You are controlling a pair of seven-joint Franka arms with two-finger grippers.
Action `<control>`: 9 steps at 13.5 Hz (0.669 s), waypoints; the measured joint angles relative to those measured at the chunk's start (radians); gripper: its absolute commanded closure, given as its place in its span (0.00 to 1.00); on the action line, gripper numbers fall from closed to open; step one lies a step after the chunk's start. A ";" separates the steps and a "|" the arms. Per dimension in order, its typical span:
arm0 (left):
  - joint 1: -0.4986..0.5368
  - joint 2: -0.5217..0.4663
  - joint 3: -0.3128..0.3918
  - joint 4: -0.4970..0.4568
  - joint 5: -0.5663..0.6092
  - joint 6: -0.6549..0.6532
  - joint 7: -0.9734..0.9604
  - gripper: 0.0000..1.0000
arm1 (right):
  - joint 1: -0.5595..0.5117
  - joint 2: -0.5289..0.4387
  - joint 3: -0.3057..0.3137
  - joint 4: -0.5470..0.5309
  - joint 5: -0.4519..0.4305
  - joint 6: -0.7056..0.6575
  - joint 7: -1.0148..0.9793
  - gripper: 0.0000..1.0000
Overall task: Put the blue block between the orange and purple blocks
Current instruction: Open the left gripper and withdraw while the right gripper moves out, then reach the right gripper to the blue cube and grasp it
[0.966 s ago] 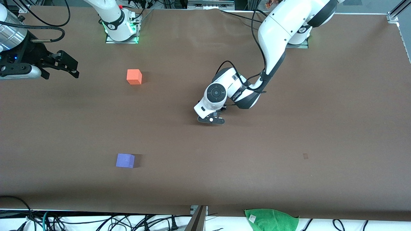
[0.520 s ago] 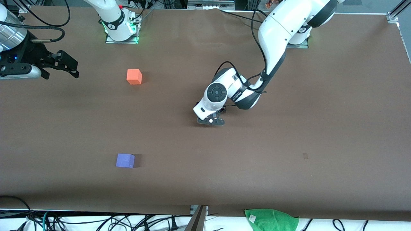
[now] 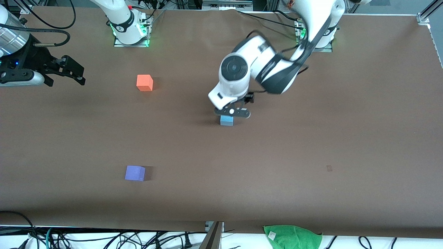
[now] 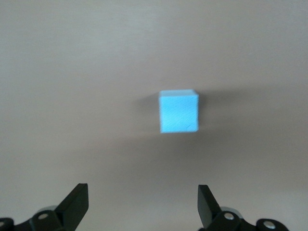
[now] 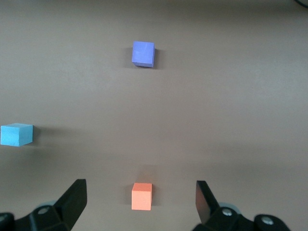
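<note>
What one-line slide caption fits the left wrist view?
Open left claw hangs above the blue block resting on the brown table.

Brown table (image 3: pixel 346 121); green cloth (image 3: pixel 292 237), tangled cables (image 3: pixel 104 238) along near edge.

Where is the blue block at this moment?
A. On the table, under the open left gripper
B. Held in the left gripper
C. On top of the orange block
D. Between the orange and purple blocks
A: the blue block lies on the table, apart from the open left gripper above it.
</note>
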 measured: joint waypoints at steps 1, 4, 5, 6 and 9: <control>0.020 -0.044 0.007 0.000 0.001 -0.056 0.022 0.00 | 0.001 0.011 0.001 -0.001 0.000 -0.001 0.000 0.00; 0.157 -0.158 0.019 0.000 0.002 -0.185 0.164 0.00 | 0.023 0.051 0.017 -0.007 0.000 -0.020 -0.004 0.00; 0.221 -0.196 0.020 0.000 0.002 -0.221 0.212 0.00 | 0.038 0.075 0.021 -0.011 0.000 -0.034 -0.004 0.00; 0.284 -0.232 0.022 0.000 0.002 -0.250 0.249 0.00 | 0.051 0.107 0.024 -0.016 0.000 -0.044 -0.004 0.00; 0.463 -0.298 0.022 -0.004 0.002 -0.275 0.360 0.00 | 0.096 0.195 0.048 -0.019 0.028 0.007 0.078 0.00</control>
